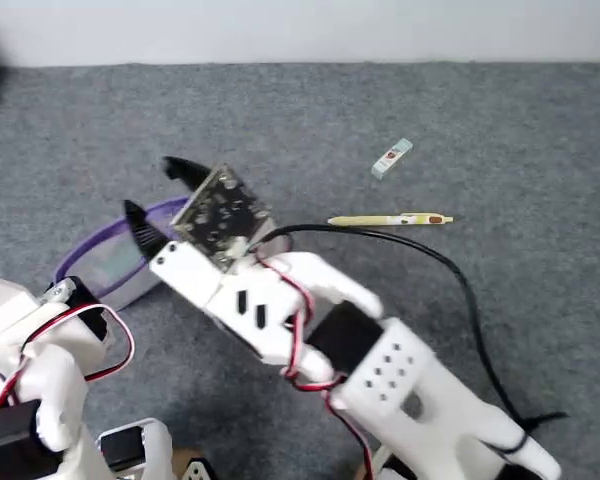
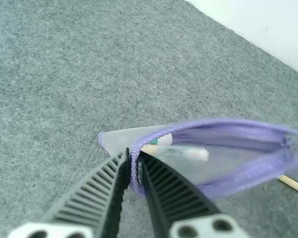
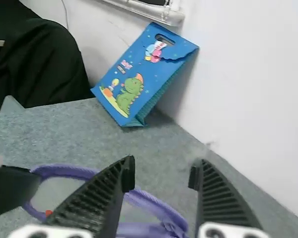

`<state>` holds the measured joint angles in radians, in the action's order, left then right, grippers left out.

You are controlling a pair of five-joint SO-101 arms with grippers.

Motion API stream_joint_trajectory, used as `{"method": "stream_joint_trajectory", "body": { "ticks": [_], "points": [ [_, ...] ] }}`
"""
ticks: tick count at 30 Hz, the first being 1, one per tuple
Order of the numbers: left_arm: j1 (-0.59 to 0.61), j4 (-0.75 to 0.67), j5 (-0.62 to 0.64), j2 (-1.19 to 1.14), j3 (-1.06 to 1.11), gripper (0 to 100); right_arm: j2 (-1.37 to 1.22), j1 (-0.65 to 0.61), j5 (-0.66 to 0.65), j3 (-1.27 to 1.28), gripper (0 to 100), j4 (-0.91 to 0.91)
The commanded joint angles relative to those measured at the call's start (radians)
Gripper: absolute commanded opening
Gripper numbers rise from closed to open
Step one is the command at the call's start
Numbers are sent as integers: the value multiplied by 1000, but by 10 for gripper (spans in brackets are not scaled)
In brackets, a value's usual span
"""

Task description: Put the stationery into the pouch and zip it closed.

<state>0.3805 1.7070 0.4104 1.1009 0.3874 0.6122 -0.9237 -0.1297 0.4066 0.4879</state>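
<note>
The task is only partly done, in my judgement. The purple pouch lies at 9 o'clock on the grey carpet, and through its clear side the left wrist view shows a pale stick and a white-and-green item already inside. The yellow pen is well apart from the pouch, toward 3 o'clock, and a small item, perhaps an eraser, lies near it at about 1 o'clock. Both must go in, and the zip is open along the whole mouth, so the closing is not yet begun. The left claw is pressed together on the purple rim at one end of the pouch and holds the mouth up. The right claw hangs over the pouch with its two fingers apart and nothing between them. The long axis of the pouch runs from about 8 o'clock to 2 o'clock, with the mouth turned upward. The pen lies from 9 to 3 o'clock, its darker end toward 3 o'clock.
</note>
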Motion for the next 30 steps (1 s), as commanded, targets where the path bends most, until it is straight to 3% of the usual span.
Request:
{"method": "stream_joint_trajectory", "body": {
  "ticks": [1,9,13,19,24,30],
  "points": [
    [6,-2,-9,-23,-28,14,79,73,54,-86,121,73],
    [6,0,-9,-23,-28,14,82,389,209,-118,35,223],
    [6,2,-9,-23,-28,14,5,519,212,-117,64,315],
    [5,2,-9,-23,-28,14,-179,657,115,-121,255,512],
    [3,2,-9,-23,-28,14,-360,714,-25,-123,236,549],
    [3,2,-9,-23,-28,14,-559,693,-192,-146,232,522]
  ]
}}
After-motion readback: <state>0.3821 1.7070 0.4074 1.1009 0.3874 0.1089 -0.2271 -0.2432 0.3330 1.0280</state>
